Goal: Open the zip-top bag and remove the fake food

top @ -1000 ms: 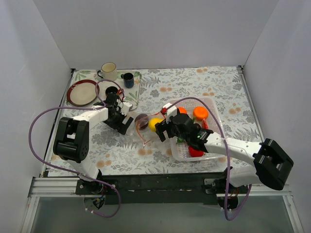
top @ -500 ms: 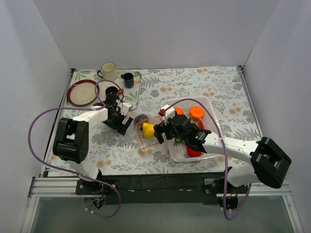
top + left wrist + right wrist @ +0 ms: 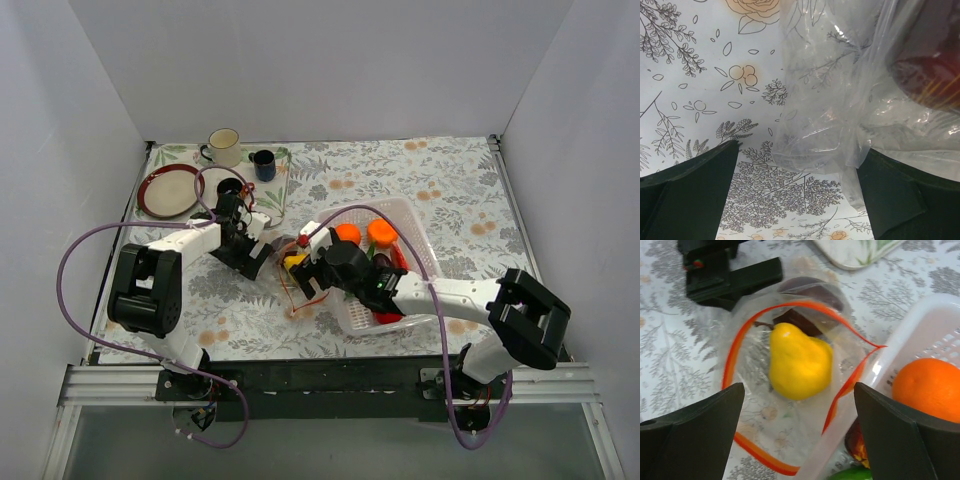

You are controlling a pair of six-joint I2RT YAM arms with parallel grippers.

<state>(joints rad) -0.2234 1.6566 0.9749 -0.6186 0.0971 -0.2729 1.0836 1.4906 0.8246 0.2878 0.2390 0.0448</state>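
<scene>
The bag [image 3: 752, 405] lies on the desk [image 3: 670, 340], its mouth gaping under the right gripper [image 3: 799, 385], whose jaws stand wide and empty over the pear [image 3: 799, 362]. The left gripper [image 3: 797, 146] is also spread, film between its jaws. Best to descend centred, straddle the pear's belly and avoid pinching film.

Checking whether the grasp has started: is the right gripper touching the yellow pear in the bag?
Apart. The right wrist view shows clear plastic between the yellow pear, inside the zip-top bag, and both fingers of the right gripper.
</scene>
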